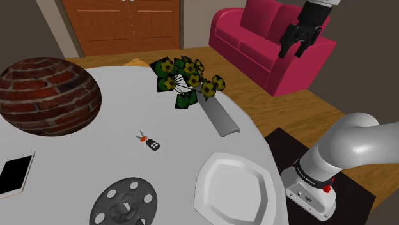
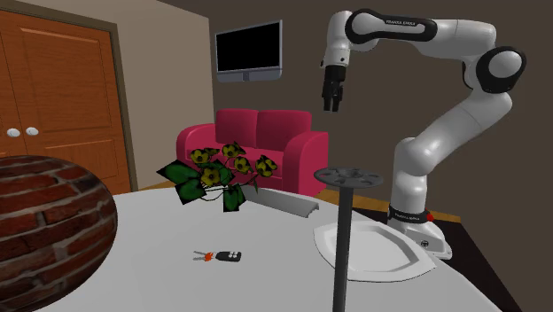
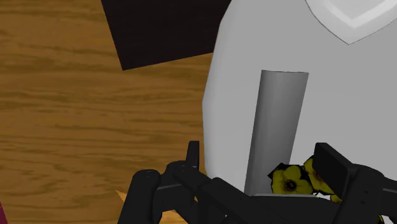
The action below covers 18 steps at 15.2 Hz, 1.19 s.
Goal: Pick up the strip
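Note:
The strip point(image 1: 217, 116) is a long, flat grey piece lying on the round white table point(image 1: 83, 153), one end by the flowers and the other towards the plate. It also lies on the table in the second exterior view as the strip point(image 2: 289, 204) and below the hand as the strip point(image 3: 277, 127). My gripper point(image 1: 296, 47) hangs high above the table edge, open, with nothing between its fingers. It shows as the gripper point(image 2: 335, 105) well above the strip, and its fingers point(image 3: 193, 154) stand wide apart either side of the strip far below.
A bunch of yellow flowers point(image 1: 185, 80) overlaps the strip's far end. A white plate point(image 1: 233, 185), a black disc on a pole point(image 2: 346, 177), a key fob point(image 1: 151, 143), a brick-patterned ball point(image 1: 45, 96) and a phone point(image 1: 14, 174) share the table. A red sofa point(image 1: 268, 38) stands behind.

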{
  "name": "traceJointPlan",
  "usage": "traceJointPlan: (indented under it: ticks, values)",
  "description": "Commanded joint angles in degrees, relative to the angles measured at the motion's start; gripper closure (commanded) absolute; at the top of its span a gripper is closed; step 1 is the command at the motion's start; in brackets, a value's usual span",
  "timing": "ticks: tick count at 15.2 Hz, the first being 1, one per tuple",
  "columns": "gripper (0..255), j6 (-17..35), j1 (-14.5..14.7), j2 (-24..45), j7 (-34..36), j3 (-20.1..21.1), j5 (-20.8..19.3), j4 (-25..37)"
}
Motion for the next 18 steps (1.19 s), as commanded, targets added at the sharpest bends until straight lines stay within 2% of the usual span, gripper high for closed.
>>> traceJointPlan:
  ticks: [1, 10, 18]
  values:
    - [0, 0.0, 0.0, 0.0, 0.0, 0.0, 0.0, 0.0]
    - [0, 10.7, 3.7, 7.9, 6.8, 9.0, 4.9, -3.3]
    - [0, 20.0, 6.4, 18.8, 12.7, 16.8, 7.2, -1.9]
